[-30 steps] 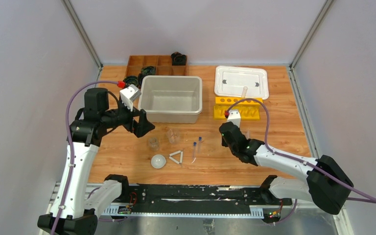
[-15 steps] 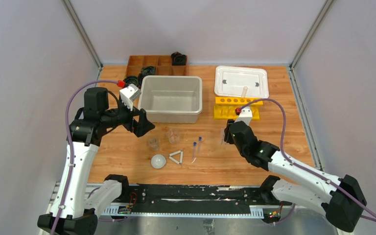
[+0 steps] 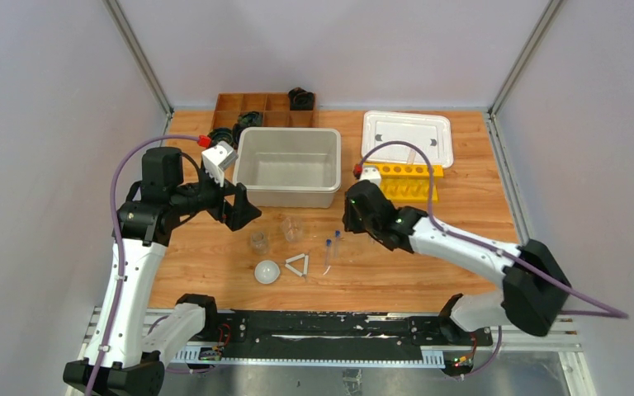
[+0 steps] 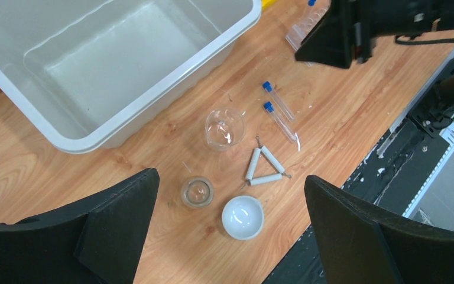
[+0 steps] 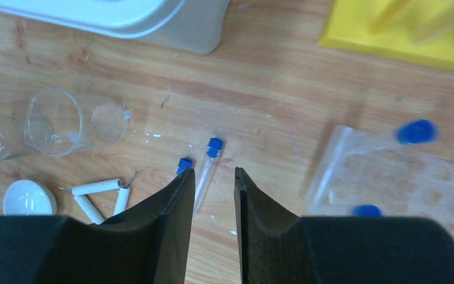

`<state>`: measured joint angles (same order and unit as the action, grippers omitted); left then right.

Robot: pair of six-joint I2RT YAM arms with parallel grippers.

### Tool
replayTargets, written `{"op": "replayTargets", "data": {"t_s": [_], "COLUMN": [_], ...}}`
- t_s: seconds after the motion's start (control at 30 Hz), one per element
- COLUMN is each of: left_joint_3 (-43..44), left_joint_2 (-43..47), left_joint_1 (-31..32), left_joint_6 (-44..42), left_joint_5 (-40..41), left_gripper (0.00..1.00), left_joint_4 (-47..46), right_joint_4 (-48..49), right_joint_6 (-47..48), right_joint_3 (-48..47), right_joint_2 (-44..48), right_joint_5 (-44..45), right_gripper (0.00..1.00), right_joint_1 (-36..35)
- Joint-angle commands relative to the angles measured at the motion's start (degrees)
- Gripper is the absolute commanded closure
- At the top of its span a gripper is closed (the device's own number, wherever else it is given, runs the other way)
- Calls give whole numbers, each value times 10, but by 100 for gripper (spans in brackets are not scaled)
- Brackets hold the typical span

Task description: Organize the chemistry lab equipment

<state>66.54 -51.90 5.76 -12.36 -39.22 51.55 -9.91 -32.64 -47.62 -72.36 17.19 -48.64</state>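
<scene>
The right tool (image 5: 214,175) hangs just above two blue-capped tubes (image 5: 208,167) that lie on the worktop (image 5: 284,106), its jaws a little apart and empty. The step in hand seems to be picking a tube for the clear rack (image 5: 402,189) nearby. Next it must go down and close on one tube only. The left tool (image 4: 230,178) is wide open and empty.

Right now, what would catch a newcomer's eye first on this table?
The big empty white tub sits at the table's middle back, with the bright yellow rack to its right. In front lies a scatter of small pieces: two clear beakers, a white dome, a white triangle and two blue-capped tubes, with the right end effector aimed at the tubes.
</scene>
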Motion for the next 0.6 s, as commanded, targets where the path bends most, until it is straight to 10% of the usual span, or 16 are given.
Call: {"op": "replayTargets", "data": {"t_s": [0.0, 0.57], "left_joint_3": [15, 14], "left_joint_2": [2, 10], "left_joint_1": [0, 1], "left_joint_6": [1, -10], "left_joint_5": [-1, 5], "left_gripper": [0, 0], "left_joint_4": [-7, -4], "right_joint_4": [-54, -36], "right_joint_6": [-40, -60], "right_joint_3": [-48, -68], "right_joint_2": [-95, -228], "right_joint_5": [-86, 5], "right_gripper": [65, 62], "right_joint_1": [-19, -61]}}
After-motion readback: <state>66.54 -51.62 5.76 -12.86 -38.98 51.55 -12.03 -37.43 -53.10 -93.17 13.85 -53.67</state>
